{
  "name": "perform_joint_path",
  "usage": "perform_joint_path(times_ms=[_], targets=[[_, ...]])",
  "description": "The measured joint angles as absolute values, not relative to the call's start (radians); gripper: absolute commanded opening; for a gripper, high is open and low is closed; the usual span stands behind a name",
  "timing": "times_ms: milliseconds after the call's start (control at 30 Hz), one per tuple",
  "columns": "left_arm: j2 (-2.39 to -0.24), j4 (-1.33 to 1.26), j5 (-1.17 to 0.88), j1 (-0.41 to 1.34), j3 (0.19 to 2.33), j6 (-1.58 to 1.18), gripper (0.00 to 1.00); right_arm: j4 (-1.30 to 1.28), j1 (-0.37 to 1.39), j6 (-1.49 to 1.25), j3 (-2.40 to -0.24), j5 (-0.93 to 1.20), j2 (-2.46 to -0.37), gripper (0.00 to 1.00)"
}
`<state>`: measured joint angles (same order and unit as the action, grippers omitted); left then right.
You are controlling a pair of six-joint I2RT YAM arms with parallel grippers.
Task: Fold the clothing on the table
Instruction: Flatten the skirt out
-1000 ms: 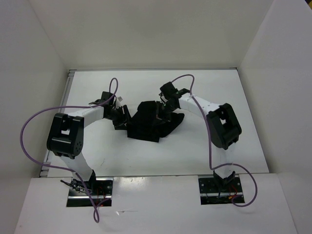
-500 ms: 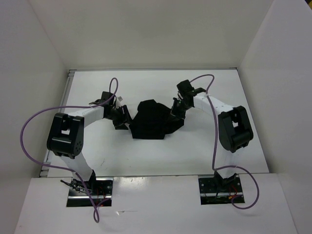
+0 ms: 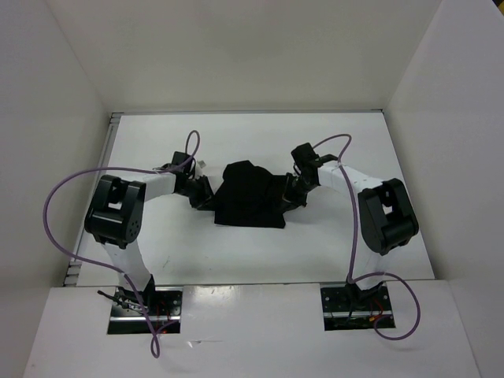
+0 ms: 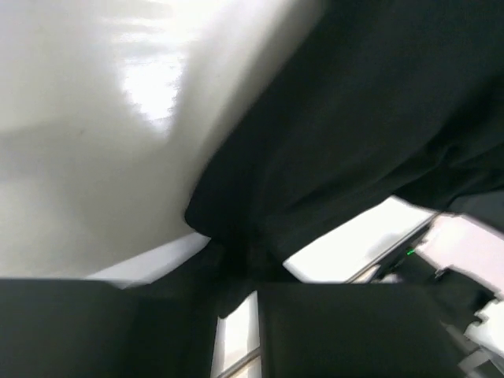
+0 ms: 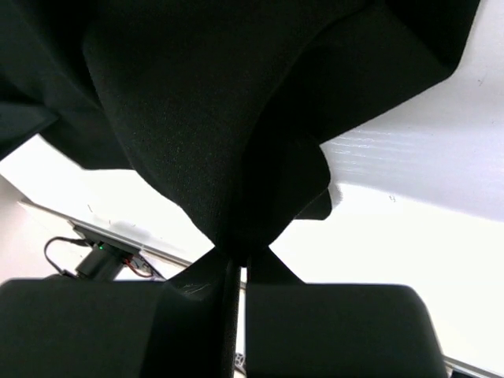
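The clothing (image 3: 250,197) sits bunched mid-frame on the counter (image 3: 236,252); folding looks unfinished. Right jaws pinch its right edge shut; left jaws straddle its left corner, grip unclear.

White walls (image 3: 236,55) on left, far, right sides. White ledge (image 3: 252,331) along near edge.

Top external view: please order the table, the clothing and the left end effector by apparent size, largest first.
1. the table
2. the clothing
3. the left end effector, which partly blends into the dark fabric but is clearly the smallest
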<state>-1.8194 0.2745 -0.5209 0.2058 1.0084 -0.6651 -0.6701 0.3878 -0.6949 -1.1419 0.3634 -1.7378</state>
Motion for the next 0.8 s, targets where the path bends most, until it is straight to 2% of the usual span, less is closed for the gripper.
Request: perform_joint_path(times_ms=[33,167,267,367,500,600,667,733,800], targets=[[-1.831,0.26,-0.527,0.207,1.007,-0.672,0.0,-0.67,0.388,-0.695,-1.142,0.364,-1.738,0.0],[-1.849,0.249,-0.547,0.207,1.015,-0.684,0.0,-0.681,0.386,-0.693,-1.16,0.362,-1.738,0.0],[-1.837,0.331,-0.531,0.204,1.106,-0.677,0.0,-0.739,0.372,-0.676,-1.271,0.345,-1.739,0.0],[-1.829,0.408,-0.527,0.185,1.341,-0.647,0.0,-0.785,0.323,-0.639,-1.515,0.321,-1.745,0.0],[-1.843,0.469,-0.551,0.102,1.79,-0.609,0.0,-0.82,0.237,-0.576,-1.918,0.277,-1.787,0.0],[-1.806,0.437,-0.603,0.036,1.976,-0.606,0.0,-0.842,0.197,-0.54,-2.132,0.263,-1.804,0.0],[-1.739,0.407,-0.625,0.029,1.934,-0.607,0.0,-0.848,0.201,-0.521,-2.174,0.269,-1.788,0.0],[-1.653,0.392,-0.638,0.036,1.812,-0.607,0.0,-0.847,0.216,-0.504,-2.091,0.28,-1.734,0.01],[-1.587,0.377,-0.645,0.051,1.66,-0.606,0.16,-0.834,0.223,-0.501,-1.919,0.299,-1.659,0.06]])
